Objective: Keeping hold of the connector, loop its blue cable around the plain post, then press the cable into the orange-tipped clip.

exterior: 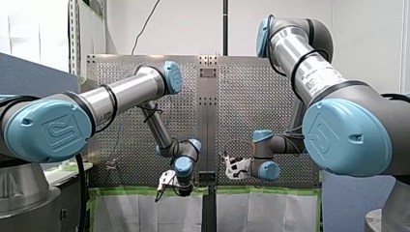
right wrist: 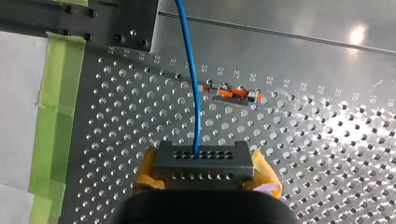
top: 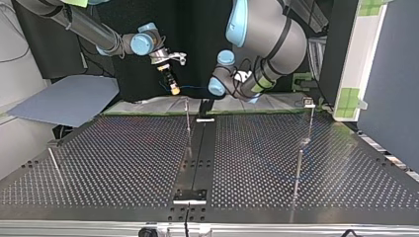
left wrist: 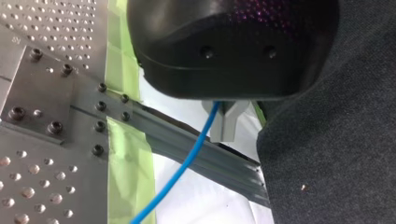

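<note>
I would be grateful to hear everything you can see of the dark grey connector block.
The dark grey connector block looks like metal, its face carrying two rows of small round holes. It is clamped between the yellow pads of my right gripper, over the perforated table. The thin blue cable leaves its upper row.

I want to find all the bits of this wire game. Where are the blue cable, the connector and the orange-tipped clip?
blue cable [right wrist: 193,93], right wrist view, the stretch ahead of the connector.
connector [right wrist: 203,161], right wrist view, its grey holed face.
orange-tipped clip [right wrist: 232,92], right wrist view, its middle.
</note>
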Motion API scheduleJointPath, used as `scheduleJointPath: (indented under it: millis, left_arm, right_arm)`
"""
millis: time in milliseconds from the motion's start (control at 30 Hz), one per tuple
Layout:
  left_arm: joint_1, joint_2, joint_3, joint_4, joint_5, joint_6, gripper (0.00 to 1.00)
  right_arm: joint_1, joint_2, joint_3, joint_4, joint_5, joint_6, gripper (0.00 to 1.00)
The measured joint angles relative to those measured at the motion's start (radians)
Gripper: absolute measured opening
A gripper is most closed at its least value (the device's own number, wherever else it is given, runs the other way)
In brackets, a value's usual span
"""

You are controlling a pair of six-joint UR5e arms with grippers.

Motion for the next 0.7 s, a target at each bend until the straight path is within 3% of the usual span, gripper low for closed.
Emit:
scheduleJointPath:
  millis: [367, 700]
  left_arm:
    - [-0.010, 0.059, -0.085, 0.102, -0.012, -0.007, 0.00]
    - [-0.035, 0.069, -0.129, 0.199, -0.029, -0.018, 0.00]
  right_arm:
    - [-0.002, 0.000, 0.000, 0.000, 0.008, 0.007, 0.00]
    - [-0.019, 0.000, 0.000, 0.001, 0.012, 0.015, 0.00]
